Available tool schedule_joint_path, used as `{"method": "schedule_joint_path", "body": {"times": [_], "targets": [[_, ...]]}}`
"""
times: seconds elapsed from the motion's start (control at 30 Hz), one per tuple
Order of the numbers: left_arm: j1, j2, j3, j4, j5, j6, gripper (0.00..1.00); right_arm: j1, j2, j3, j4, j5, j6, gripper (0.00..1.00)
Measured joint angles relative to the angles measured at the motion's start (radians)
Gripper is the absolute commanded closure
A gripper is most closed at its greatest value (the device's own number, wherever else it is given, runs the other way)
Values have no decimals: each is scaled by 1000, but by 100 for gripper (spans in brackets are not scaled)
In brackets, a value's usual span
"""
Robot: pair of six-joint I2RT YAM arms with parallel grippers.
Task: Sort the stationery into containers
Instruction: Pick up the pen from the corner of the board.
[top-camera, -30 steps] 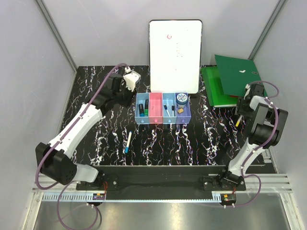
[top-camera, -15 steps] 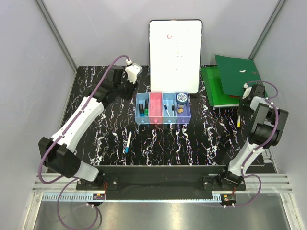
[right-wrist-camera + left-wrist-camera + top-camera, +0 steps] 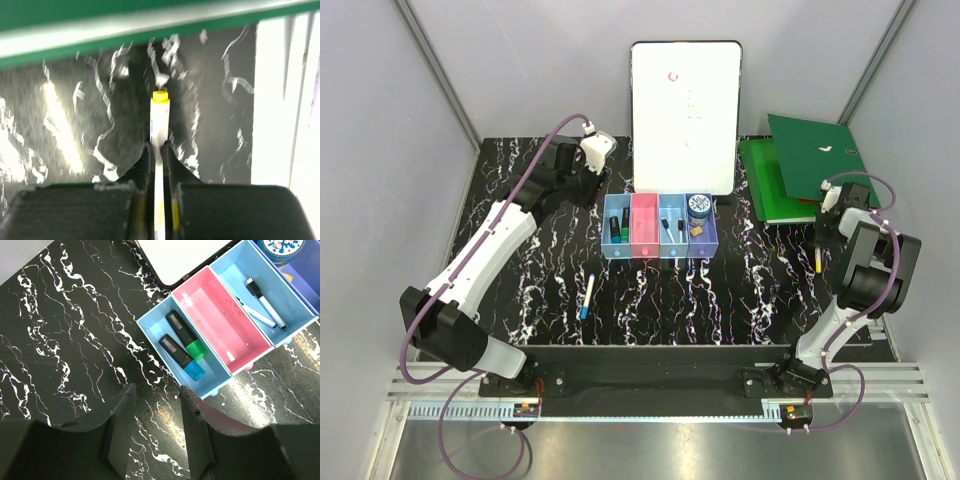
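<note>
The containers (image 3: 644,225) stand in a joined row mid-table. The left light blue bin (image 3: 150,322) holds a green-black marker (image 3: 185,335) and a blue-tipped one (image 3: 182,359). The pink bin (image 3: 220,325) has nothing in it. Two slim pens (image 3: 262,310) lie in the other light blue bin. The tape roll (image 3: 698,206) and tan block (image 3: 697,231) sit in the purple one. A blue-ended pen (image 3: 587,297) lies on the table. My left gripper (image 3: 156,390) hovers open beside the bins, holding nothing. My right gripper (image 3: 157,147) is shut on a yellow-ended white pen (image 3: 160,117) lying on the table at the right (image 3: 818,258).
A large white board (image 3: 685,115) leans behind the bins. A green binder (image 3: 800,170) lies at the back right, its edge (image 3: 150,20) just beyond the held pen. The table's right edge and a white rail (image 3: 280,100) run close to my right gripper.
My right gripper has closed on the yellow-ended pen. The left arm swung its wrist a little toward the back, then stayed still.
</note>
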Motion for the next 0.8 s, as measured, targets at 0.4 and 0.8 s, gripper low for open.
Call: {"method": "schedule_joint_path", "body": {"times": [0.4, 0.8], "targets": [[0, -38, 0, -6, 0, -1, 55, 47, -109, -26, -214, -41, -42, 100], [0, -83, -49, 0, 0, -2, 55, 165, -181, 279, -427, -124, -27, 100]]}}
